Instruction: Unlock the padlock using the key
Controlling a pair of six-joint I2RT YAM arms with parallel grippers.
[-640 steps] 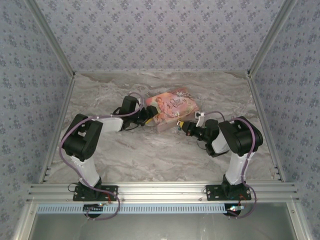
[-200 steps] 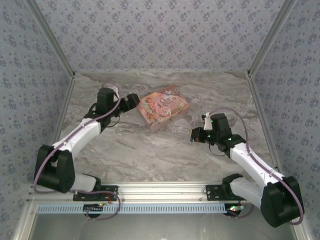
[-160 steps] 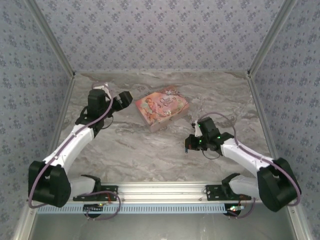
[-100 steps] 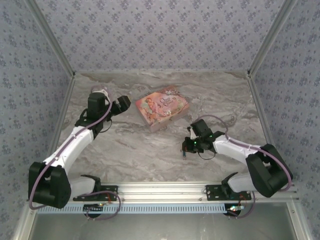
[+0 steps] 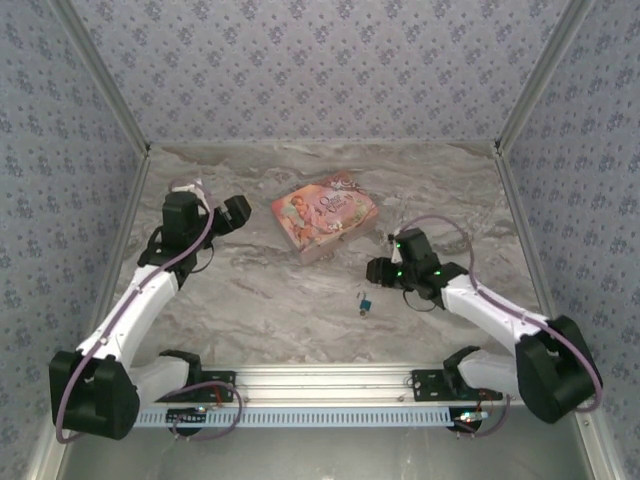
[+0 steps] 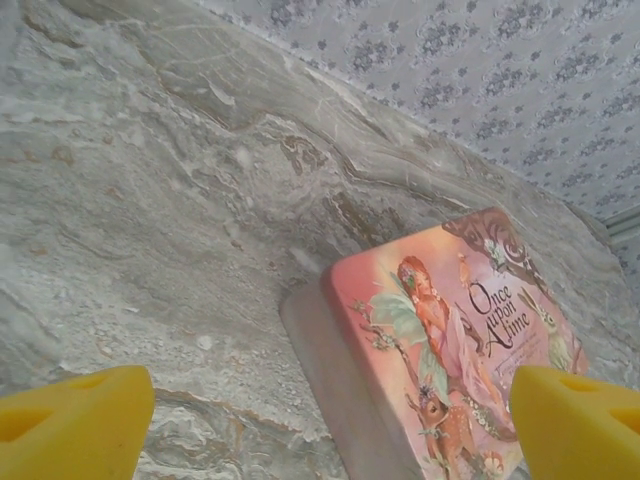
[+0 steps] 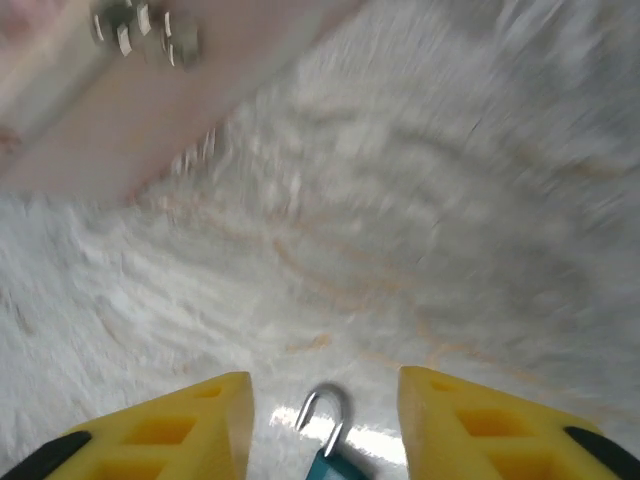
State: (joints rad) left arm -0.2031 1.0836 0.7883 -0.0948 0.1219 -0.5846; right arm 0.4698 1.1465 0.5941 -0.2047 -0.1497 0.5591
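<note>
The padlock (image 5: pixel 366 303), a tiny teal body with a thin silvery shackle, lies on the marble table in front of the pink box. In the right wrist view it (image 7: pixel 326 430) sits at the bottom edge, and one end of the shackle looks free of the body. My right gripper (image 5: pixel 376 271) hovers just behind and right of it, open, its yellow fingers (image 7: pixel 170 430) on either side of the padlock without touching. A dark sliver (image 5: pixel 362 313) at the padlock's near end may be the key. My left gripper (image 5: pixel 238 211) is open and holds nothing, left of the box.
The pink illustrated box (image 5: pixel 324 215) lies mid-table, between the arms and farther back. It shows large in the left wrist view (image 6: pixel 450 330), and its side with a metal fitting shows in the right wrist view (image 7: pixel 150 90). Patterned walls enclose the table on three sides.
My right gripper has pulled back up and to the right, and the padlock now lies free on the table. The left arm has drawn further left, away from the box.
</note>
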